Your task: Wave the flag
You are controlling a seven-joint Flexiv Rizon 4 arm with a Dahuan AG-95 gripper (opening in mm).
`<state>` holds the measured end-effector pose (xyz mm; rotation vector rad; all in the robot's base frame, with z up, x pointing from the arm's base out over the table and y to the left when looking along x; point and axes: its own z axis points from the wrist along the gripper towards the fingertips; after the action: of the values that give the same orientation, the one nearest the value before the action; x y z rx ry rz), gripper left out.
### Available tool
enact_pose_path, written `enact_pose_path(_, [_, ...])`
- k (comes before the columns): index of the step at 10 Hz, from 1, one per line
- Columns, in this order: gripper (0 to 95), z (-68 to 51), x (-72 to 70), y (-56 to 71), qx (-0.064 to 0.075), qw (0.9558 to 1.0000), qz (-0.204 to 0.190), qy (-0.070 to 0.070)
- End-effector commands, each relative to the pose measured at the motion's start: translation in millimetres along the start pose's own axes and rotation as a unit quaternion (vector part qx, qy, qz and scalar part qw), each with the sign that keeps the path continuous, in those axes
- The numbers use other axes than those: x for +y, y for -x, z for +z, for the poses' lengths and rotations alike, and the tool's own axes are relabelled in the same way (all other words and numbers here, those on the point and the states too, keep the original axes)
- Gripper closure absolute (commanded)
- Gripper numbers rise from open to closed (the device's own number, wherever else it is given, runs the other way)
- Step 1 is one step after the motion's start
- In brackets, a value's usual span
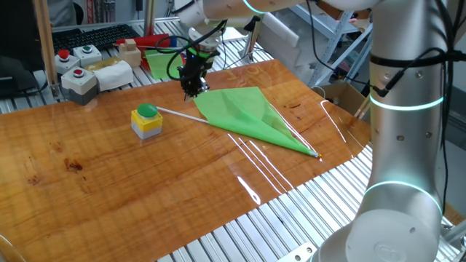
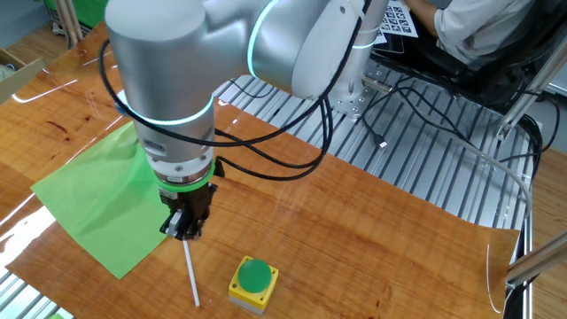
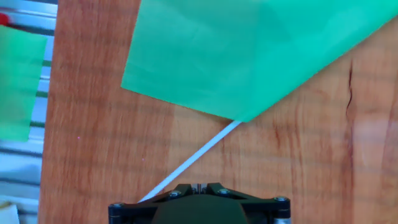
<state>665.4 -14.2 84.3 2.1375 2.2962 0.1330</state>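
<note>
The flag is a large bright green sheet (image 1: 244,113) lying flat on the wooden table, with its thin white stick (image 1: 178,113) pointing toward the yellow button box. It also shows in the other fixed view (image 2: 97,199) and the hand view (image 3: 249,56). My gripper (image 1: 193,89) hovers well above the bare stick, a short way out from the sheet's edge. Its fingers are pressed together with nothing between them. In the hand view the stick (image 3: 199,152) runs diagonally down to the left and passes under the left side of the gripper (image 3: 196,186).
A yellow box with a green button (image 1: 147,121) stands by the stick's free end. A smaller green sheet (image 1: 164,62) lies at the back, beside grey button boxes (image 1: 76,73) and a keyboard. Metal rails border the wooden table (image 1: 109,189).
</note>
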Motion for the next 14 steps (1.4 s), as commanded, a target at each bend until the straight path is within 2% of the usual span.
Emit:
enact_pose_path(1, [57.0, 7.1, 1.4, -1.9, 0.008, 0.9987, 0.051, 0.003])
enact_pose_path(5, [57.0, 17.9, 5.2, 0.7, 0.009, 0.9971, 0.075, 0.003])
enact_pose_path(9, [57.0, 29.5, 7.2, 3.8, 0.015, 0.9929, 0.117, 0.010])
enact_pose_path(14, [57.0, 40.7, 9.3, 5.2, 0.012, 0.9916, 0.129, 0.011])
